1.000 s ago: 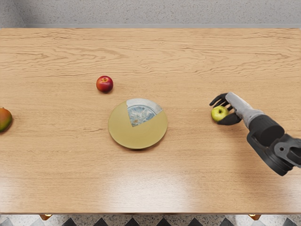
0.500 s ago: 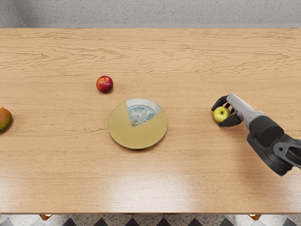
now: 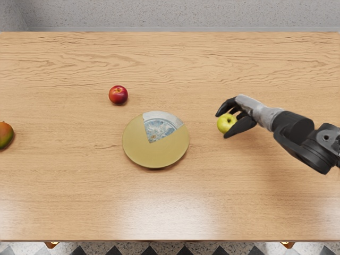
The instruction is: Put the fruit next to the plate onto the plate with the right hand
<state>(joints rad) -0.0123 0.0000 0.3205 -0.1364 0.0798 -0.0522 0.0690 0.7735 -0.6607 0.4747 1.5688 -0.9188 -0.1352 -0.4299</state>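
A small green apple (image 3: pixel 226 122) sits in the curled fingers of my right hand (image 3: pixel 231 118), whose arm comes in from the right edge. The hand holds the apple to the right of the round yellow plate (image 3: pixel 155 146), with a gap of bare table between them. Whether the apple is lifted or touches the wood cannot be told. A red apple (image 3: pixel 118 94) lies on the table up and left of the plate. The left hand is out of view.
A mango-like fruit (image 3: pixel 5 134) lies at the table's left edge. The wooden table (image 3: pixel 170 202) stretches wide around the plate, with its front edge near the bottom of the picture.
The right hand closed on the green apple and carried it to the left, toward the plate. The plate and the other fruits stayed put.
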